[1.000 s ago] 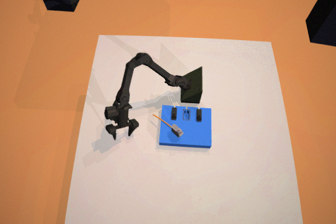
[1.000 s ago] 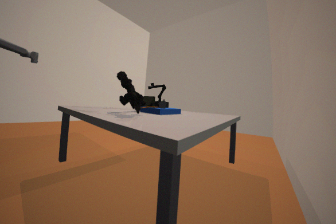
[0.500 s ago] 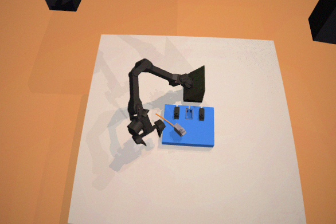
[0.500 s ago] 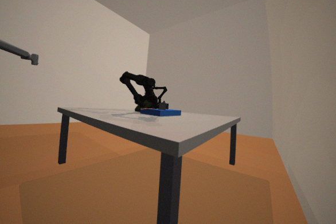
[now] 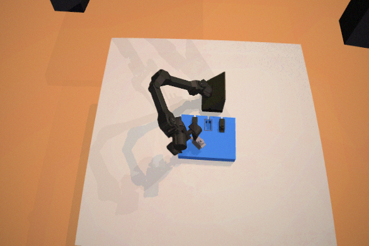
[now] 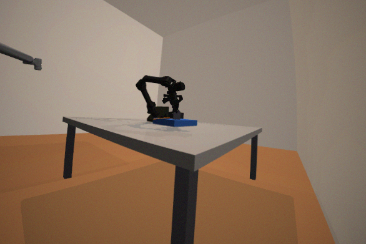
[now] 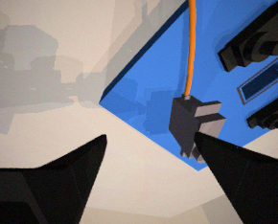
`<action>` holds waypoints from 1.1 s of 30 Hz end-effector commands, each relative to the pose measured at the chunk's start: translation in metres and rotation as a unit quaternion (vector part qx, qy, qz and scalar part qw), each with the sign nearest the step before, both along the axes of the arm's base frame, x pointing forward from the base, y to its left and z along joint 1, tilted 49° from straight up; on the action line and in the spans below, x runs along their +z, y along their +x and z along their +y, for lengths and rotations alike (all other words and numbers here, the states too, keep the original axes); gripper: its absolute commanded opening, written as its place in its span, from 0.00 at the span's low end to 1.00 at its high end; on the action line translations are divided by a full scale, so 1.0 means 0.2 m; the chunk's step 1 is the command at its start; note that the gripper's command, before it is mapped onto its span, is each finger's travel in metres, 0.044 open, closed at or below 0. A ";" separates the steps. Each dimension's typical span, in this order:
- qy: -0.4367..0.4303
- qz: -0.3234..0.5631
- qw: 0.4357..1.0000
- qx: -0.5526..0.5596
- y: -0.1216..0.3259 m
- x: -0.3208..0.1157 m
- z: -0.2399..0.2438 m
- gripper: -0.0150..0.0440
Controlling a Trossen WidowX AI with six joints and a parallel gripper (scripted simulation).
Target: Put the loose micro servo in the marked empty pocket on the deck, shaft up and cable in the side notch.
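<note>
1. Gripper [image 7: 150, 158] fingers spread wide, nothing btwn them. Both fingertips show as dark wedges at the bottom of wrist view, well apart.
2. Micro servo [image 7: 191, 125] lies loose on the blue deck [image 7: 144, 96], grey body w/ a lighter stepped face. Sits just inside the right-hand finger in wrist view, its lower corner right at that fingertip; contact cannot be told. Far from the other finger.
3. Orange cable [image 7: 191, 48] runs from servo top straight away from the fingers, across the deck and out the upper frame edge.
4. Servo is near the deck corner that points toward the open gap btwn the fingers; white table top [image 7: 57, 124] shows beyond that corner.
5. Marked empty pocket [image 5: 208, 124]: outlined rectangle on the deck, beyond the servo from the fingers, flanked by two dark seated servos [image 5: 221, 125]. Servo not in it.
6. Top view: gripper [image 5: 196, 140] hangs over the deck's near-left corner, servo [image 5: 201, 143] at its fingers.
7. Exterior view: arm [image 6: 156, 88] arched, wrist pointing down over deck [image 6: 176, 122]; height above servo too small to judge.
</note>
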State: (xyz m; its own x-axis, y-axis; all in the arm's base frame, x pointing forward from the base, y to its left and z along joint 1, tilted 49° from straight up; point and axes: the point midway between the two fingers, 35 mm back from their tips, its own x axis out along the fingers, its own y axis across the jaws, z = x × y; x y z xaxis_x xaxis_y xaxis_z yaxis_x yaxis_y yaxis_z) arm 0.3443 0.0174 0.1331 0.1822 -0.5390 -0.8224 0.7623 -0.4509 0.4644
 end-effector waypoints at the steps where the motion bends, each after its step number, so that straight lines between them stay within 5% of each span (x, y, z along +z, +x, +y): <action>1: -0.048 0.027 0.998 -0.018 -0.10 -0.04 0.13 1.00; 8: -0.130 0.034 0.990 -0.029 -0.22 -0.05 0.27 1.00; 33: -0.131 0.034 0.990 -0.029 -0.20 -0.16 0.15 1.00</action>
State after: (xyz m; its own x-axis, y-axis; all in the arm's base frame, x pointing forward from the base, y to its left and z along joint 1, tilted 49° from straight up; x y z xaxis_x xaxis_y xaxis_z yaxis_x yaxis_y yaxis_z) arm 0.3040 0.0522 0.1046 0.0962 -0.7379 -0.6681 0.7660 -0.3737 0.5231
